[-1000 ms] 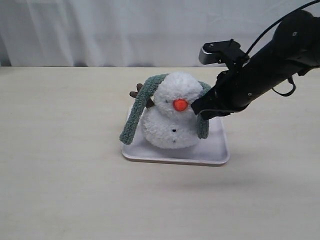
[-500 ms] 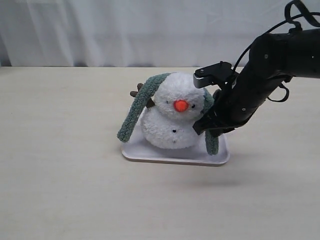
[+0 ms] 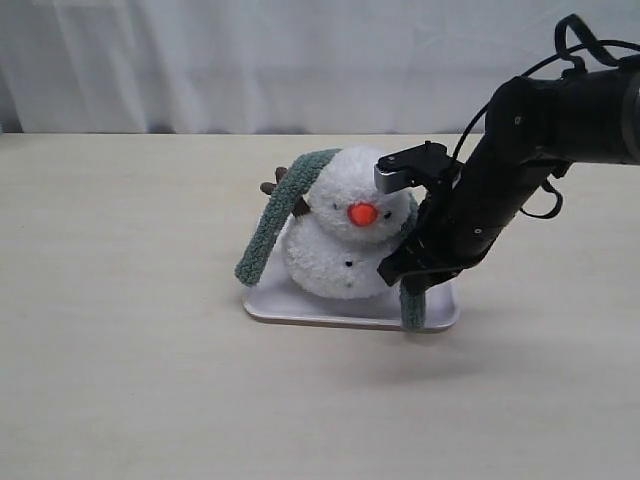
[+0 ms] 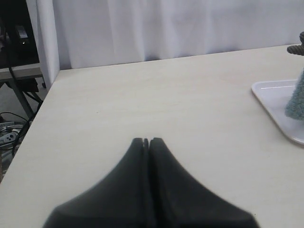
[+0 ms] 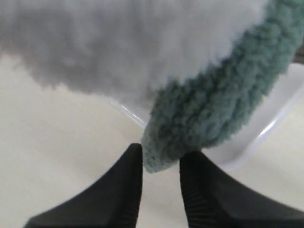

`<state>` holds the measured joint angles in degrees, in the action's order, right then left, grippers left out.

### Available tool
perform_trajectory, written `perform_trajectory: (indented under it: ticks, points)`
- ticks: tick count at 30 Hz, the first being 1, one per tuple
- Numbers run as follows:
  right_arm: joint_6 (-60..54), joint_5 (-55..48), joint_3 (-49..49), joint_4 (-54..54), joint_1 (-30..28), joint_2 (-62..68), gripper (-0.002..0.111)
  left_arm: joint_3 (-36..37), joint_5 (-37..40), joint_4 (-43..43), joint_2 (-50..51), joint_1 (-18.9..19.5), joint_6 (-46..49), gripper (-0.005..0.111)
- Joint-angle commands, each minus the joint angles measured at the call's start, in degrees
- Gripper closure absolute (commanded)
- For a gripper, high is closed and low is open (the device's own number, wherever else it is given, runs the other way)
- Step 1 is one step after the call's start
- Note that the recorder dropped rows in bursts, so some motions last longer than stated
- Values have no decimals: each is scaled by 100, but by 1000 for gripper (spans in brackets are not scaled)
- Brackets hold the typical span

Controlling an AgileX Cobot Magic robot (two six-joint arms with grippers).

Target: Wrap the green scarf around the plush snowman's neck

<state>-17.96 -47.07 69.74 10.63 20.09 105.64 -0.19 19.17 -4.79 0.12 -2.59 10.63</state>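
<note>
**A:** Exterior view first. Where is the plush snowman [image 3: 340, 255]?

**B:** It stands upright on a white tray [image 3: 300, 311] on the pale table [image 3: 130, 360], with its orange nose [image 3: 362, 213] toward the camera.

**A:** And the green scarf [image 3: 268, 232]?

**B:** It is slung behind the snowman's head, and one end hangs down on each side of the snowman. I cannot tell whether it sits in the snowman's neck [image 3: 322, 226] at the back. One end drops past the brown twig arm [image 3: 271, 187] to the tray's rim. The other end hangs close beside the snowman's body, on the side where the right arm [image 3: 510, 170] reaches in.

**A:** What is the right gripper [image 5: 161, 153] doing?

**B:** In the right wrist view its jaws stand parted, and the rounded tip of that scarf end lies in the gap between the fingertips [image 5: 130, 185]. Both tips look to be against the knit. I cannot say whether they press on it. The snowman's white fluff is just beyond the tips.

**A:** And the left gripper [image 4: 146, 141]?

**B:** The left wrist view shows its jaws clenched together on nothing. It hovers over bare table, well apart from the snowman, and only the tray's corner, the scarf's other end and the tip of the brown twig arm are in view.
</note>
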Motion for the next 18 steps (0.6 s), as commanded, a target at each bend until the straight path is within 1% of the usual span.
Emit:
perform_trajectory:
  ticks: [1, 6, 11, 14, 18]
  points:
    - [-69, -447, 346, 22, 8, -105, 69, 19, -61, -23, -12, 19, -26, 107]
    - [261, -1019, 761, -331, 8, -325, 63, 19, -61, -23, -12, 19, -26, 107]
    - [262, -1312, 875, -379, 8, -576, 54, 19, -61, -23, -12, 19, -26, 107]
    - [305, -1214, 885, -379, 8, -721, 54, 19, -61, -23, -12, 19, -26, 107]
    - [658, -639, 885, -448, 8, -812, 54, 19, -61, -23, -12, 19, -26, 107]
